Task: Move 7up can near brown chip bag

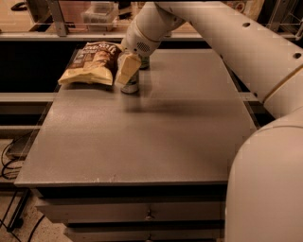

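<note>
The 7up can (130,87) stands upright on the grey table (156,132) at the back left, just right of the brown chip bag (92,63). Only the can's lower part shows. My gripper (128,69) is down over the can's top and hides its upper half. The chip bag lies flat, its dark brown end toward the back and its yellow-tan end toward the front left. A narrow gap separates the can from the bag's right edge.
A dark green can (144,62) stands just behind the gripper, mostly hidden by the arm. My white arm (222,33) reaches in from the right across the table's back. A clear box (98,13) sits on the shelf behind. Cables (12,160) lie on the floor at left.
</note>
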Controlling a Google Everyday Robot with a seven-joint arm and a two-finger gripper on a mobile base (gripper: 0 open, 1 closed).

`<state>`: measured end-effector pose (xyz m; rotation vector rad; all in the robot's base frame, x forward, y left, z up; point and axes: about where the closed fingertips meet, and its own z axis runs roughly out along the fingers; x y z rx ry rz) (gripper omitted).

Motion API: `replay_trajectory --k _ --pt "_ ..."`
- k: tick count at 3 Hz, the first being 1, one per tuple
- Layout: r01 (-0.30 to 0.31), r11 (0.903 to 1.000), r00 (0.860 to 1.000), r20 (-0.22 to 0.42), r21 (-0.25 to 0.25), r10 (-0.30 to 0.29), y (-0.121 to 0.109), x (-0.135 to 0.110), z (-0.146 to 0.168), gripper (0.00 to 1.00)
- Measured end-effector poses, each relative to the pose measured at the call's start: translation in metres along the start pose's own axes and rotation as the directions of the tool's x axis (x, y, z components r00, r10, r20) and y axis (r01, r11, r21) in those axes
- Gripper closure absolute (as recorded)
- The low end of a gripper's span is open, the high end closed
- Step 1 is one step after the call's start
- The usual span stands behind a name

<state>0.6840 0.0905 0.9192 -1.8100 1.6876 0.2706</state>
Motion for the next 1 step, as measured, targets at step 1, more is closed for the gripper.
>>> replay_trajectory --k 1 --pt "0.0 1.0 1.0 0.0 0.0 0.0 0.0 0.0 0.0 0.0"
